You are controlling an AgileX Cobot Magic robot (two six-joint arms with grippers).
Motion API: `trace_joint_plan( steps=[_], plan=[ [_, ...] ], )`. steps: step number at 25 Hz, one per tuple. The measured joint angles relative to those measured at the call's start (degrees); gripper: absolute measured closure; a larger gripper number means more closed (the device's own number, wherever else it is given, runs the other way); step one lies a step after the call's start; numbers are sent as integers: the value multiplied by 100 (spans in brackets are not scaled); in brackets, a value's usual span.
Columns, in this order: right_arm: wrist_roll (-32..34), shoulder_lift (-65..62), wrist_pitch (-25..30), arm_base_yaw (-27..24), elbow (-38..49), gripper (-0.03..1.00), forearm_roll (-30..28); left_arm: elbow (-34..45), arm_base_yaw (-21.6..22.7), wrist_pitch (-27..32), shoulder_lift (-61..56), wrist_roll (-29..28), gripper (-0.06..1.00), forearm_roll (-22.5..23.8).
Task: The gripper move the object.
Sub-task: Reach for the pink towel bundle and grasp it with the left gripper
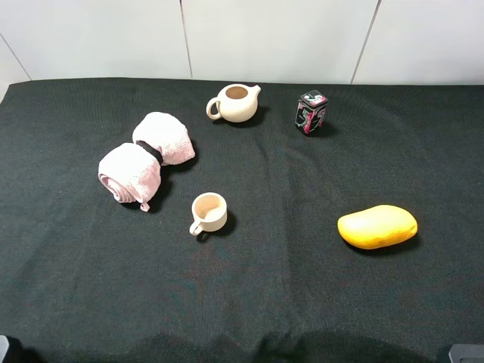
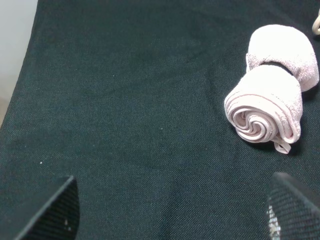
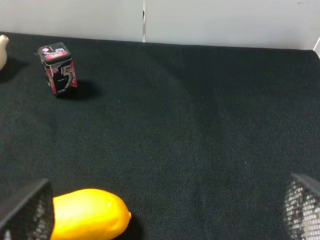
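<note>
The pink rolled towel (image 1: 144, 159), cinched by a dark band into two lobes, lies on the black cloth at the left, beyond and left of the cup. In the left wrist view the towel (image 2: 270, 95) lies ahead and off to one side, well apart from my left gripper (image 2: 170, 215). That gripper's black fingers (image 2: 50, 215) stand wide apart with nothing between them. My right gripper (image 3: 165, 210) is also open and empty, with the yellow mango-shaped thing (image 3: 87, 212) close by one finger. In the high view only slivers of the arms show at the bottom corners.
A cream cup (image 1: 209, 212) stands near the towel. A cream teapot (image 1: 236, 103) and a small dark printed tin (image 1: 310, 112) stand at the back. The yellow mango shape (image 1: 376, 226) lies at the right. The black cloth (image 1: 287, 287) ends at a white wall behind.
</note>
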Motion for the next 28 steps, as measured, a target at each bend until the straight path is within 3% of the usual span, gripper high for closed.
trace_joint_plan(
  steps=[28],
  plan=[
    [0, 0, -5, 0, 0, 27, 0, 0, 0, 0, 0, 0, 15, 0]
  ],
)
